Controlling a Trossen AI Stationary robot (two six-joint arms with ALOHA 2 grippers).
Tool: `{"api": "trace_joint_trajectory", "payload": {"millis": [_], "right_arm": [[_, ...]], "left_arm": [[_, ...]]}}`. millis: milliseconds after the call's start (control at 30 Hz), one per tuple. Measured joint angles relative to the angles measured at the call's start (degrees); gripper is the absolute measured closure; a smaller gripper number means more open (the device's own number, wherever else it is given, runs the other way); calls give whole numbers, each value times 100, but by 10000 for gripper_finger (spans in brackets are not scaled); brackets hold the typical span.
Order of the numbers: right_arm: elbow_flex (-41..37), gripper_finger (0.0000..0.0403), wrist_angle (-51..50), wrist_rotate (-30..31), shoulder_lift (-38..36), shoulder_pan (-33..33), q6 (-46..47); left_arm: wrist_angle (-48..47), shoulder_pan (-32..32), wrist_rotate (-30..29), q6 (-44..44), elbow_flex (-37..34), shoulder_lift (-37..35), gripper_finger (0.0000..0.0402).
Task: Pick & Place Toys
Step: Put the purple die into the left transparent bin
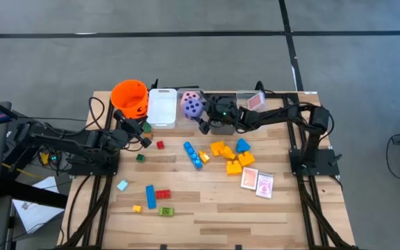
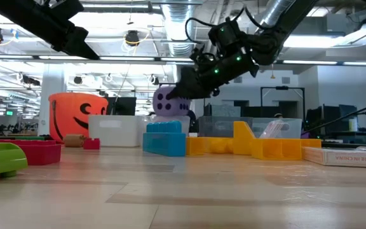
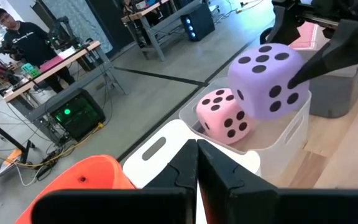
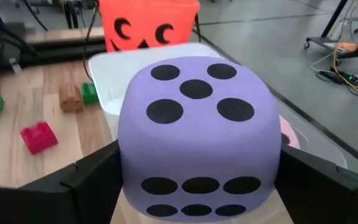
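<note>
Right jaws [image 4: 197,180]: I see them spread wide, pinching the purple die [image 4: 197,134].
Purple die: upper centre of high view, over clear bin [image 3: 291,134] beside pink die [image 3: 224,116].
Left jaws [image 3: 197,163]: pressed together, empty, near orange bucket [image 1: 130,97].

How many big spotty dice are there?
2. The purple die is held between the right gripper's fingers above the clear bin. The pink die lies inside that bin, beside it.

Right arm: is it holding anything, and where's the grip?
Yes: the right gripper holds the purple die, jaws on two opposite side faces, over the clear bin.
</note>
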Motion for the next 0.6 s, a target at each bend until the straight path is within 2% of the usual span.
{"api": "trace_joint_trajectory", "payload": {"millis": [167, 333, 600], "right_arm": [[2, 46, -166, -17, 20, 3, -7], [4, 46, -173, -380, 20, -10, -53], [7, 32, -121, -420, 20, -27, -110]], "left_arm": [[0, -2, 2, -9, 0, 1, 402], [0, -2, 2, -9, 0, 1, 402], [0, -1, 5, -11, 0, 1, 402]]}}
